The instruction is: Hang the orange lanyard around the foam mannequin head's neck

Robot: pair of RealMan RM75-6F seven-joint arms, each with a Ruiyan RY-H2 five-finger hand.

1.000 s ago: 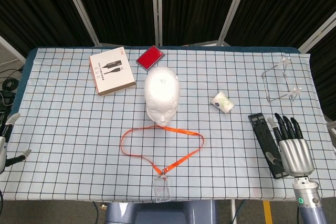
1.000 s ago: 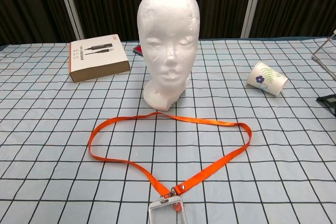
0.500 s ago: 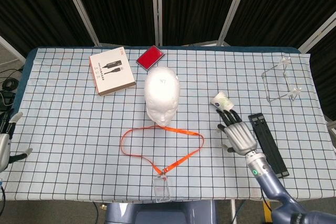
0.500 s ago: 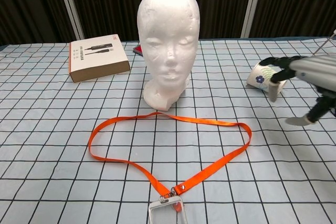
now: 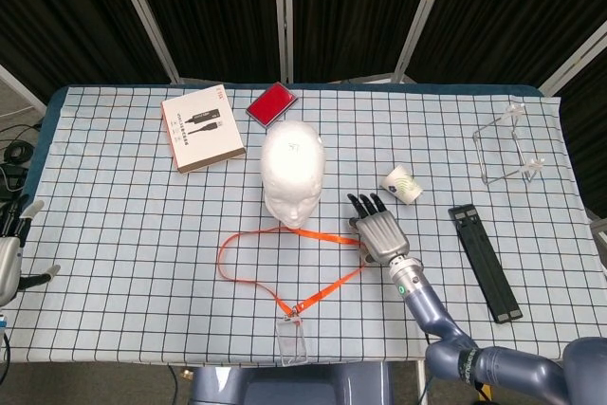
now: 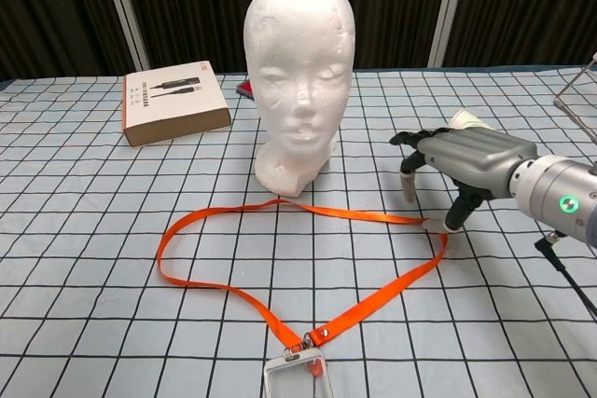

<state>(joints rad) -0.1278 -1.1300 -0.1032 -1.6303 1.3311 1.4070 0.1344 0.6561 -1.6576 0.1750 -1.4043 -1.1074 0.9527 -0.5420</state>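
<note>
On the checked tablecloth [image 5: 114,234], one orange lanyard [image 5: 313,236] lies flat in a loop in front of one foam mannequin head [image 5: 293,174], which stands upright near table centre; nothing hangs on the neck yet. Lanyard's far strap runs just beside the head's base, clear badge holder [image 5: 290,339] at the near edge.

Right hand [image 5: 377,228] is over the lanyard's right bend, fingers spread, palm down, holding nothing. Chest view shows what head view can't: its thumb tip [image 6: 435,224] is down at the strap's right corner, seemingly touching it, other fingers raised off the cloth. Chest view also shows the head's face and the lanyard [image 6: 298,267] loop closer.

Left hand [image 5: 11,253] appears only in head view, at the far left table edge, fingers apart, empty.

Head view only: one black bar [image 5: 485,262] on the right, one clear acrylic stand [image 5: 507,147] far right. One red case [image 5: 270,102] behind the head, barely peeking in chest view.

Both views: one boxed cable package [image 5: 202,127], one paper cup [image 5: 402,184] on its side, mostly hidden behind the right hand in chest view.
</note>
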